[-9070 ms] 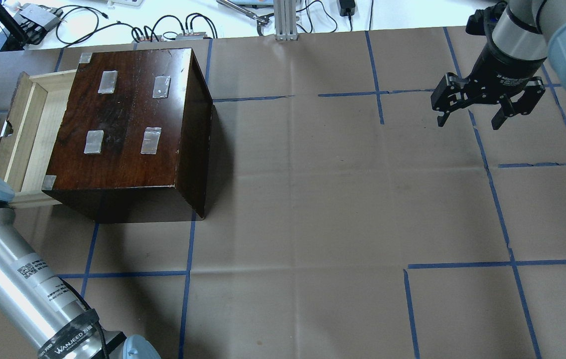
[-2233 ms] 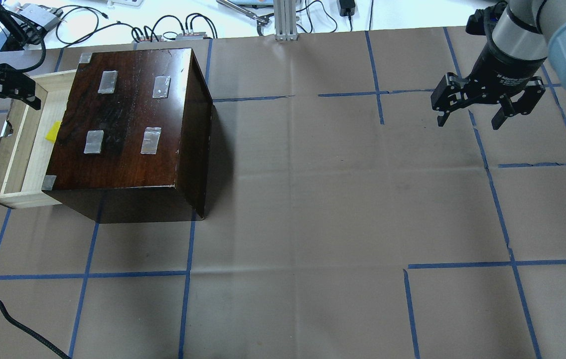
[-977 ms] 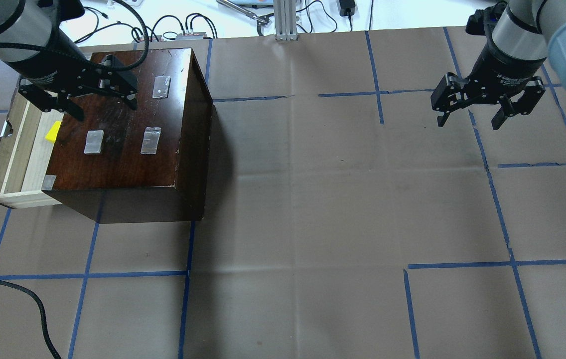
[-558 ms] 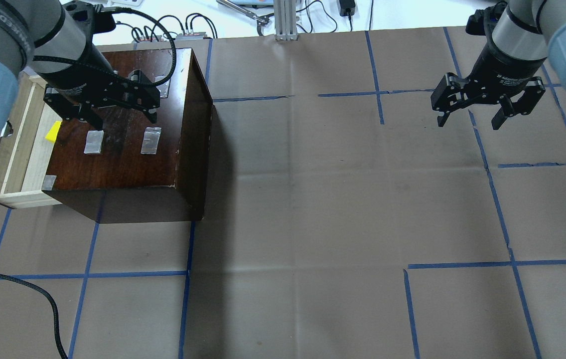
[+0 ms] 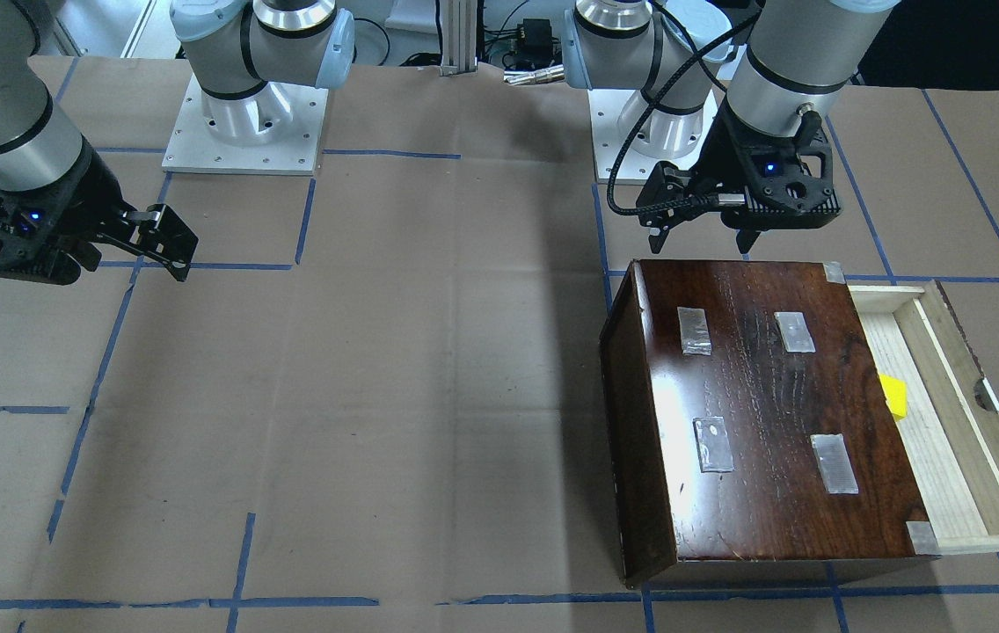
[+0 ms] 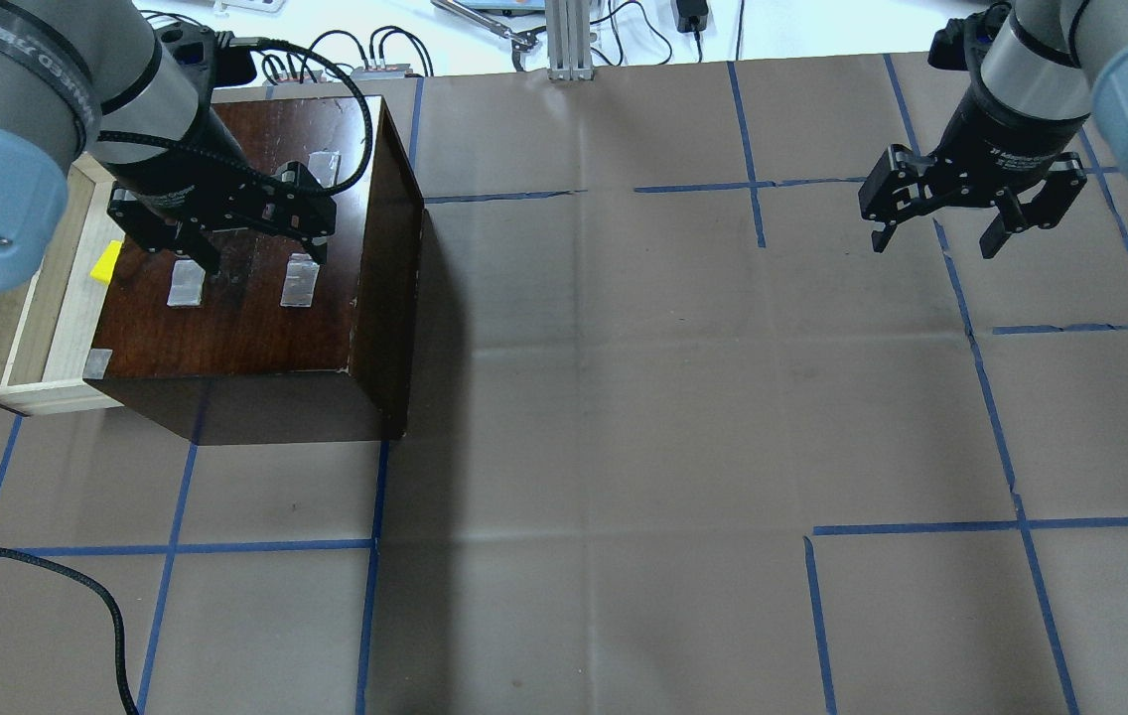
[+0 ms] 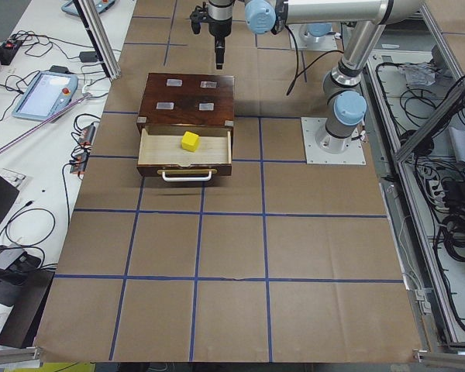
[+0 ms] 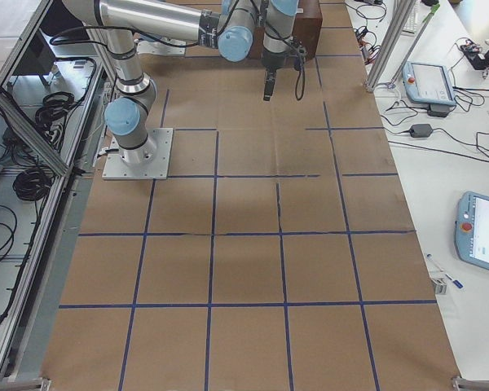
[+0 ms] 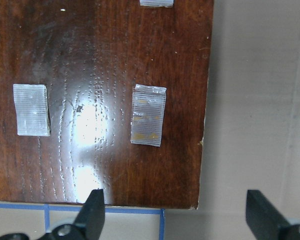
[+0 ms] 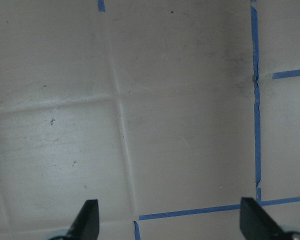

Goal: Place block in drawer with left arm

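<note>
The yellow block (image 6: 105, 261) lies loose in the open pale-wood drawer (image 6: 40, 316), close to the cabinet's edge; it also shows in the front view (image 5: 893, 396) and the left side view (image 7: 190, 141). The drawer sticks out of the dark-brown cabinet (image 6: 246, 308) with tape patches. My left gripper (image 6: 261, 256) is open and empty, hovering over the cabinet top, away from the drawer; its wrist view shows the top and two patches between the fingertips (image 9: 93, 207). My right gripper (image 6: 934, 243) is open and empty above bare paper at the far right.
Brown paper with blue tape lines (image 6: 564, 546) covers the table. Cables and small devices (image 6: 355, 60) and an aluminium post (image 6: 569, 40) sit along the far edge. The left arm's black cable (image 6: 77, 586) trails across the near left corner.
The block went from my left gripper beside the drawer into the drawer. Since then my open left gripper has moved from the drawer across the cabinet top. The right arm has not moved.
</note>
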{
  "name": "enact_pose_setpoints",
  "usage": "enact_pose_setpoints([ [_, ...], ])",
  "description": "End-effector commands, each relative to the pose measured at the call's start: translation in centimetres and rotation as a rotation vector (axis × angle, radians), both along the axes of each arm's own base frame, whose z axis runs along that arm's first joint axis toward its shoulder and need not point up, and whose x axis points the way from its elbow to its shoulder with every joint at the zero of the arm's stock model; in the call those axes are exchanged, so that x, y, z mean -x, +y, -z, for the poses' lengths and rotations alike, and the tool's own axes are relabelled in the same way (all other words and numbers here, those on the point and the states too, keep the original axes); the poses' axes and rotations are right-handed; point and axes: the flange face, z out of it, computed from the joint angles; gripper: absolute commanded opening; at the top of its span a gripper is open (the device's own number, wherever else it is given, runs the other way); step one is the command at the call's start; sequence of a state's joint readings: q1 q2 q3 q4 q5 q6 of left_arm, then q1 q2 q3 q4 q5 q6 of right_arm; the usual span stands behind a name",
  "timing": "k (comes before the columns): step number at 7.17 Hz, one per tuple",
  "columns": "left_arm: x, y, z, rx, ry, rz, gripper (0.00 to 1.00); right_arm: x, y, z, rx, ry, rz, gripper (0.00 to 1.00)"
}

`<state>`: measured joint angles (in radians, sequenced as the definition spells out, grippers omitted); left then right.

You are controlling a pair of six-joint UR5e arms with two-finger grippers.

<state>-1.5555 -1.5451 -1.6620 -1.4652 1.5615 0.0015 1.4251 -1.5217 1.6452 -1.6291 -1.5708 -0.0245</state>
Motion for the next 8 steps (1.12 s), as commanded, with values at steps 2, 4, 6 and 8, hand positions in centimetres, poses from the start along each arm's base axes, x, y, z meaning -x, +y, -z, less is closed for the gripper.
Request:
enact_pose_setpoints([
  [2,1.04,0.6,-0.35,0.008,-0.003,0.096,0.98,0.0,-0.01,-0.03,0.001,0.0,0.0,1.0],
  [4,1.04,0.73,-0.41,0.008,-0.004,0.117,0.98,0.0,-0.01,-0.03,0.001,0.0,0.0,1.0],
  [6,0.96,0.66,-0.33,0.007,-0.004,0.115,0.98,0.0,0.01,0.04,-0.001,0.0,0.0,1.0],
  [8,1.04,0.64,-0.26,0.005,-0.004,0.117,0.98,0.0,0.01,0.04,-0.001,0.0,0.0,1.0],
])
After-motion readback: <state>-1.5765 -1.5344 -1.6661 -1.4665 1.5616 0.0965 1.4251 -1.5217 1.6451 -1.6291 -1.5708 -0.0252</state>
